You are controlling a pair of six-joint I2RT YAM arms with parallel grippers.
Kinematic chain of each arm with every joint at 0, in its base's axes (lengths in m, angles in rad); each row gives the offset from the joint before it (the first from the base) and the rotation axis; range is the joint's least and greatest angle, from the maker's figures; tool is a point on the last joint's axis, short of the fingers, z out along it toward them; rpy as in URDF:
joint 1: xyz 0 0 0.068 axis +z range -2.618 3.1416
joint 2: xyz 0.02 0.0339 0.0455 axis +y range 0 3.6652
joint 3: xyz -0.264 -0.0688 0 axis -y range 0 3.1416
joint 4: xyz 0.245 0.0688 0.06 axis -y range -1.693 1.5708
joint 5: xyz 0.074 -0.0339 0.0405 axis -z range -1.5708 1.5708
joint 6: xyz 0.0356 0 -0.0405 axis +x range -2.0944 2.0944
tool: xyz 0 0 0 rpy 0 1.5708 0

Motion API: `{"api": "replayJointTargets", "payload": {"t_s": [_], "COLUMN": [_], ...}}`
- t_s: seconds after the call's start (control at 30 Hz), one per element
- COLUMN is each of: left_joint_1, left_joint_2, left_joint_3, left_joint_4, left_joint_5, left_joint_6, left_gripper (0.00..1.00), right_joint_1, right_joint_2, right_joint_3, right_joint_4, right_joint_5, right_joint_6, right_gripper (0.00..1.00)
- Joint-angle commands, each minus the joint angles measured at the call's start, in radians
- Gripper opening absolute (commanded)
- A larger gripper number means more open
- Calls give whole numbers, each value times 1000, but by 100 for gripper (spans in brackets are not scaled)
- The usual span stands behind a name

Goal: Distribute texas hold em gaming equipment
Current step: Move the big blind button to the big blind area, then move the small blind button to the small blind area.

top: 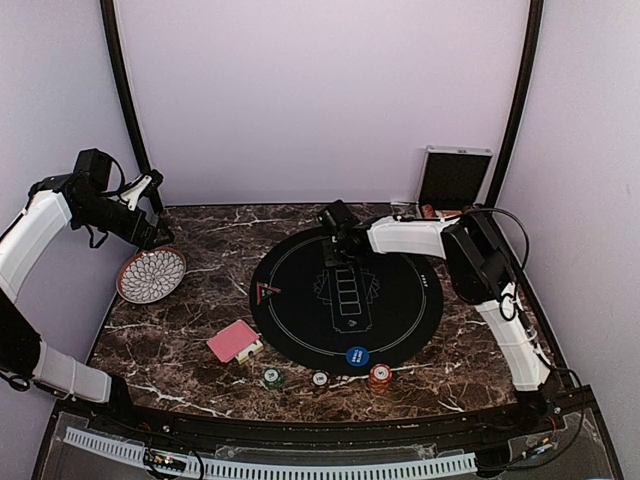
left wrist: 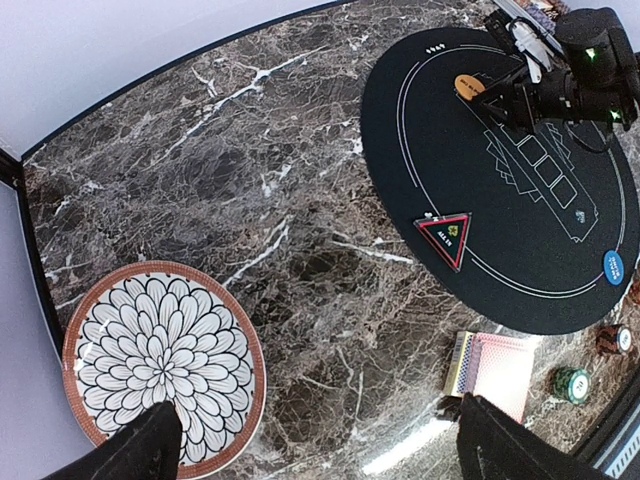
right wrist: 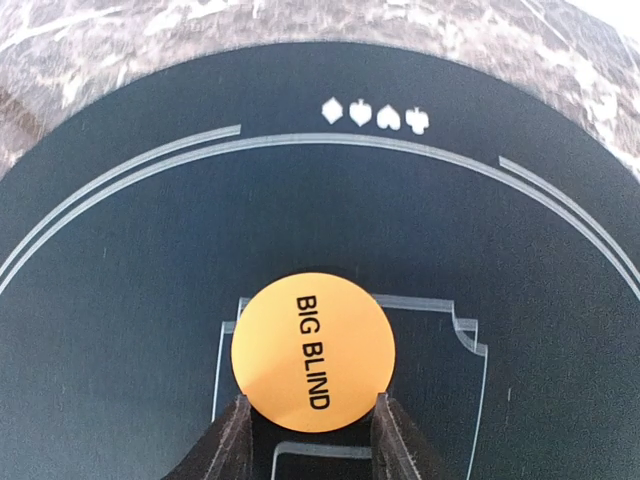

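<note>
My right gripper (top: 336,246) is shut on an orange round disc marked BIG BLIND (right wrist: 313,350), one finger (right wrist: 236,440) on each side of its lower edge. It holds the disc just over the far part of the black round mat (top: 400,300). The disc also shows in the left wrist view (left wrist: 469,86). A pink-backed card deck (top: 233,341) lies left of the mat. A blue disc (top: 357,356) sits on the mat's near edge. Green (top: 272,377), dark (top: 319,379) and orange-red (top: 379,376) chips lie in front. My left gripper (left wrist: 325,445) is open and empty, above the plate's edge.
A patterned white plate (top: 150,275) sits at the far left. A red-edged triangular marker (top: 266,292) lies on the mat's left edge. A silver hinged case (top: 453,178) stands open at the back right. Bare marble lies between plate and mat.
</note>
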Motion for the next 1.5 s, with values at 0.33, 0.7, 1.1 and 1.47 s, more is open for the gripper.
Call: {"api": "replayJointTargets", "payload": {"t_s": [0.33,0.7,1.1,1.47], "left_joint_1": [4,4,2,2], "left_joint_2": [-20,-16,-19,-25], "left_joint_3": [3,14,25,30], "left_joint_4": [-32,-42,-45,-43], "left_joint_5": [10,17,27,24], "left_joint_6": [22,19,14,11], "left_gripper": [99,99,99,99], "right_joint_1": [-27,142,322,361], "right_joint_2": [-49,-491,-605,-579], "right_joint_3": [58,-496,-680,-687], "right_joint_4": [-39,-15,-170,-267], "right_joint_5": [-106,-154,-207,-198], "right_joint_6": [-135,-153,-161,-189], "right_gripper": [57,79,78,76]}}
